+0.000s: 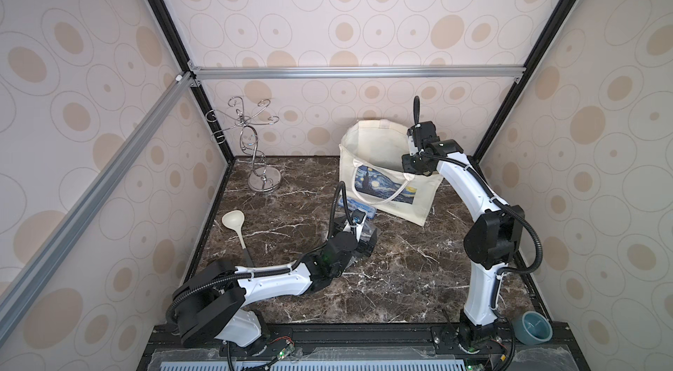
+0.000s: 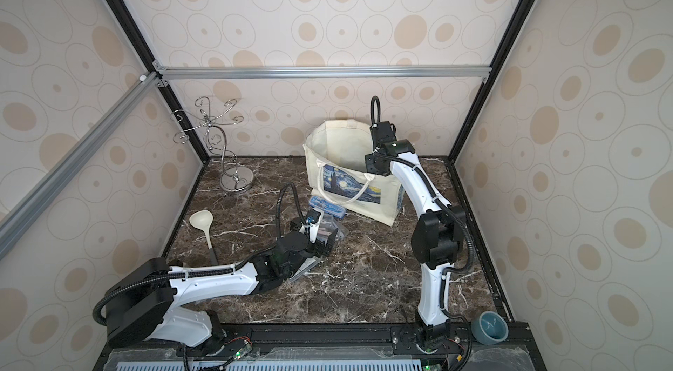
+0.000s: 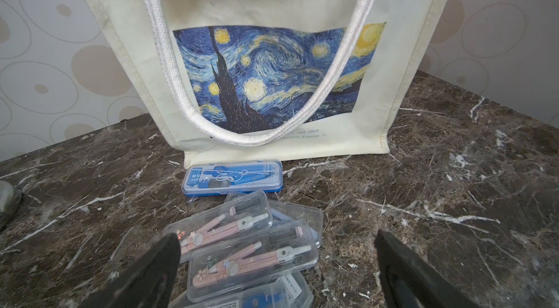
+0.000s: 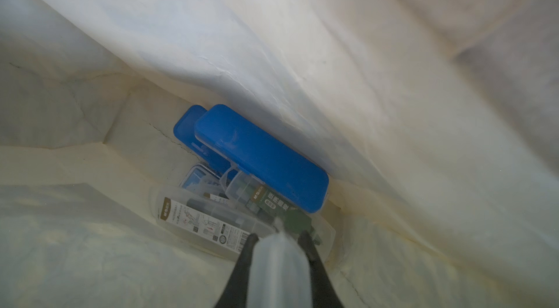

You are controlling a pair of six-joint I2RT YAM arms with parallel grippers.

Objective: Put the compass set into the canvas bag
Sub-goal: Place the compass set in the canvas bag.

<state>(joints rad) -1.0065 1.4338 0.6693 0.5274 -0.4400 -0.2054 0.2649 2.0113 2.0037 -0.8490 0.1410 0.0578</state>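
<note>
The cream canvas bag [image 1: 368, 154] [image 2: 327, 158] stands upright at the back of the table, its Starry Night print [image 3: 272, 76] facing forward. My right gripper [image 4: 278, 235] is down inside the bag, shut on a clear compass set case [image 4: 279, 267]. Several compass sets lie on the bag's floor, among them a blue case [image 4: 263, 158]. My left gripper [image 3: 276, 235] [image 1: 366, 240] hangs open over a pile of compass sets on the table: two clear cases with pink compasses [image 3: 252, 256] and a blue case [image 3: 233, 178] [image 1: 358, 205] closest to the bag.
A cream ladle [image 1: 236, 227] lies at the left of the marble table [image 1: 408, 278]. A chrome wire stand [image 1: 255, 147] rises in the back left corner. A teal bowl [image 1: 531, 327] sits by the right arm's base.
</note>
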